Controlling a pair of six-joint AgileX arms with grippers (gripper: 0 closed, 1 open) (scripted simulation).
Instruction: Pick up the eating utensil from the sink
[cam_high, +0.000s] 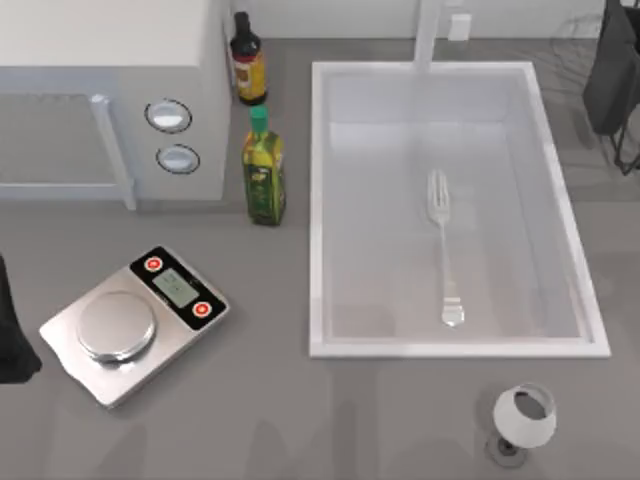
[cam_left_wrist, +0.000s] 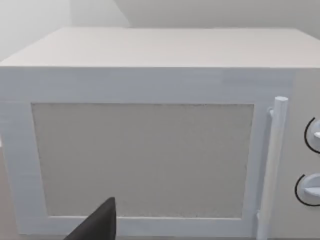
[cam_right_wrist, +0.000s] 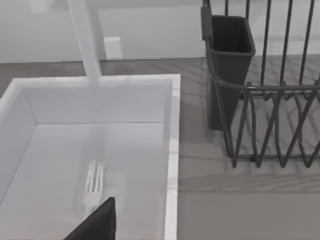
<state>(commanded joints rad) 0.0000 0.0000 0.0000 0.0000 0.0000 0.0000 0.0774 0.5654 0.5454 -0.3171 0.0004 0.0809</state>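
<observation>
Lying along the sink's (cam_high: 325, 200) floor at right of centre in the top view, the fork (cam_high: 443, 245) runs tines-up, handle-down in frame. Your right arm sits nearer it. You cannot tell whether either gripper is released or clenched.

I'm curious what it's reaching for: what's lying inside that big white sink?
Inside the large rectangular white sink lies one slim shiny silver metal fork, flat on the floor, tines toward the white faucet. Nothing covers it.
</observation>
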